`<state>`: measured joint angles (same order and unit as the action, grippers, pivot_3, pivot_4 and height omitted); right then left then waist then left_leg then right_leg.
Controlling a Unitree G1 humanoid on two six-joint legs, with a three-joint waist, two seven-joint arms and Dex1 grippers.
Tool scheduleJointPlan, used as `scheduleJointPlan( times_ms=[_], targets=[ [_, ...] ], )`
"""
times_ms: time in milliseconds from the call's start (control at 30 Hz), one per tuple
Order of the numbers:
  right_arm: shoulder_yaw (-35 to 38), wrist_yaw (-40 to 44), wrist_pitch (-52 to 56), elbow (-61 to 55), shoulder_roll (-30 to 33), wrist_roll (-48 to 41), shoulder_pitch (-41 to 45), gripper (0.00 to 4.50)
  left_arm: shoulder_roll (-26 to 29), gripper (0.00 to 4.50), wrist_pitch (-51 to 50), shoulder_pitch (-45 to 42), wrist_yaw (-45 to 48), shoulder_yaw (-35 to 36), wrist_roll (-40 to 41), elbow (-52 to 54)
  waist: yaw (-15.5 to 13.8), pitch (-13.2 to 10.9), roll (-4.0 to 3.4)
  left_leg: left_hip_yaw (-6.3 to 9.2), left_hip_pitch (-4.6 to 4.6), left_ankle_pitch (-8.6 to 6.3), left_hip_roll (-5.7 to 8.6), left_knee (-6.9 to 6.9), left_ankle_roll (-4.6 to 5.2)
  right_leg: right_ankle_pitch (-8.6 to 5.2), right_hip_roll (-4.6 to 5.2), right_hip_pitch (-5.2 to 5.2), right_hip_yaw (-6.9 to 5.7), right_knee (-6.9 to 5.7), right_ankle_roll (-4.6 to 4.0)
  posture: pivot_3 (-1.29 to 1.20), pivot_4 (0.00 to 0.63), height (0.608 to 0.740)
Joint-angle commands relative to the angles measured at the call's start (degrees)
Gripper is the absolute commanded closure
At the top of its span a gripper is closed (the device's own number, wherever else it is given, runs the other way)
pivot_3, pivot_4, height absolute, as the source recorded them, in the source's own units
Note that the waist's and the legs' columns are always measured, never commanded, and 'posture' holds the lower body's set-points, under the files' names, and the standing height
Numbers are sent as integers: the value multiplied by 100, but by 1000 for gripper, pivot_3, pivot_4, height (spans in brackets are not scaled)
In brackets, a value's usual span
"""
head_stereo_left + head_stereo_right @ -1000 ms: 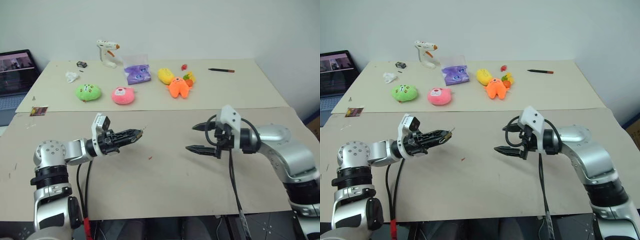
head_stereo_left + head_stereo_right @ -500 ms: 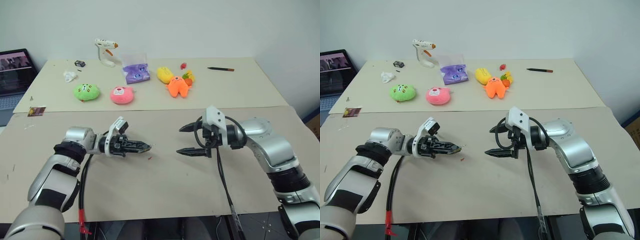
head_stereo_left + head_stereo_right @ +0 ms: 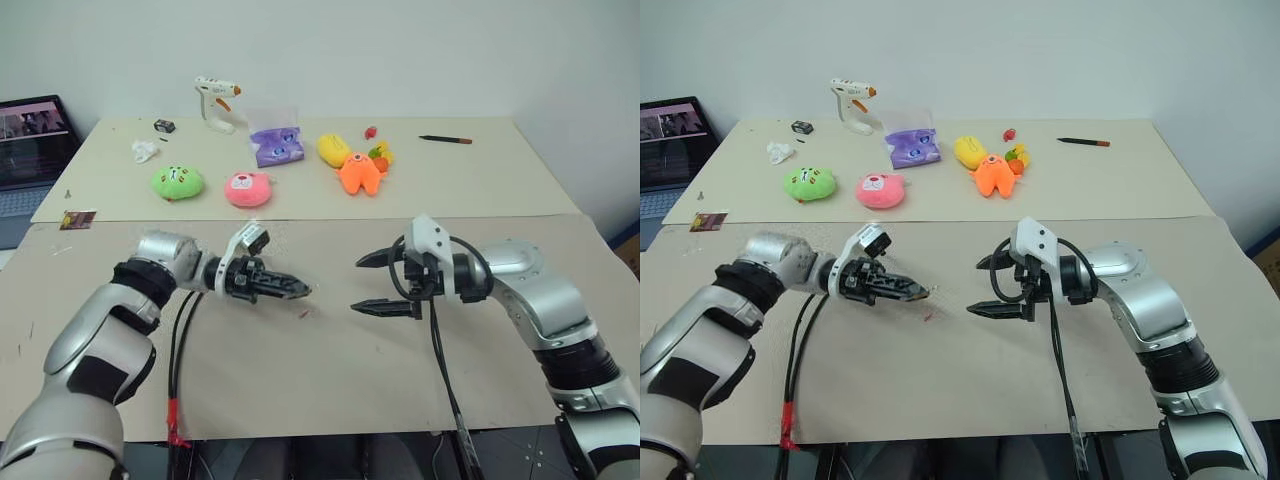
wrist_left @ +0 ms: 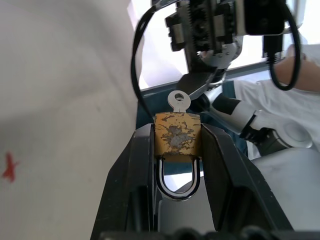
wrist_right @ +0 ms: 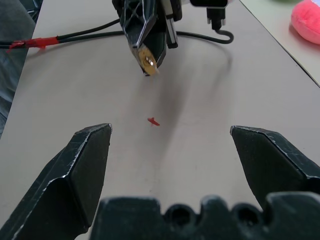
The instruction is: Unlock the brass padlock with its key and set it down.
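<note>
Because the left gripper (image 3: 300, 291) is clamped on the flat sides of the brass padlock (image 4: 176, 136), the lock sits with its shackle tucked back between the fingers and its keyed end facing outward, clear of the bench (image 3: 330, 370). The key (image 4: 177, 101) stands in that end, its round bow sticking out toward the right gripper (image 3: 362, 285), which is probably the point of the pose: the lock is offered level across the gap. The right gripper faces it with its fingers spread wide and nothing between them, apart from the lock, seemingly lined up to take the bow and turn it.
</note>
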<state>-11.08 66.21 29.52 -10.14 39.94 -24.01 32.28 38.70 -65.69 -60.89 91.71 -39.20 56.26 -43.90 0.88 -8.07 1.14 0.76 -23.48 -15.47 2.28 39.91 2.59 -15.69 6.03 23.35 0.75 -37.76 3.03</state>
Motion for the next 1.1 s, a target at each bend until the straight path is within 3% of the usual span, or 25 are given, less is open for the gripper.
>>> scheduleJointPlan(
  times_ms=[33,600,633,733,1067,1100],
  targets=[
    [281,56,87,-213,1,-265,93,0,178,3661,-160,-226,79,98,351,270,3,0,0,0,1,0,-1,0,0,-1,-1,0,0,0,2,0,150,740],
    [549,288,859,-429,72,-1092,725,0,195,3661,-540,-222,79,110,725,719,15,-1,0,0,3,-1,0,1,2,-6,0,0,2,-8,10,0,150,740],
    [497,300,854,-438,54,-1069,773,529,167,3661,-543,-224,79,101,722,712,15,-1,0,-1,2,-1,1,2,2,-6,1,0,3,-8,10,0,150,740],
    [375,281,857,-474,-40,-1039,902,1456,96,3661,-504,-232,79,64,686,688,14,-1,0,-1,2,-1,3,4,2,-6,3,0,3,-9,10,0,150,740],
    [5,384,638,-439,-201,-852,878,1456,-57,3661,-432,-387,79,4,622,563,15,-1,0,-1,2,-1,3,5,1,-7,3,2,2,-15,11,0,150,740],
    [0,404,630,-415,-212,-846,882,1863,-70,3661,-427,-401,79,4,615,547,15,0,0,-1,2,-1,3,6,1,-7,2,2,3,-16,11,0,150,740]
  ],
)
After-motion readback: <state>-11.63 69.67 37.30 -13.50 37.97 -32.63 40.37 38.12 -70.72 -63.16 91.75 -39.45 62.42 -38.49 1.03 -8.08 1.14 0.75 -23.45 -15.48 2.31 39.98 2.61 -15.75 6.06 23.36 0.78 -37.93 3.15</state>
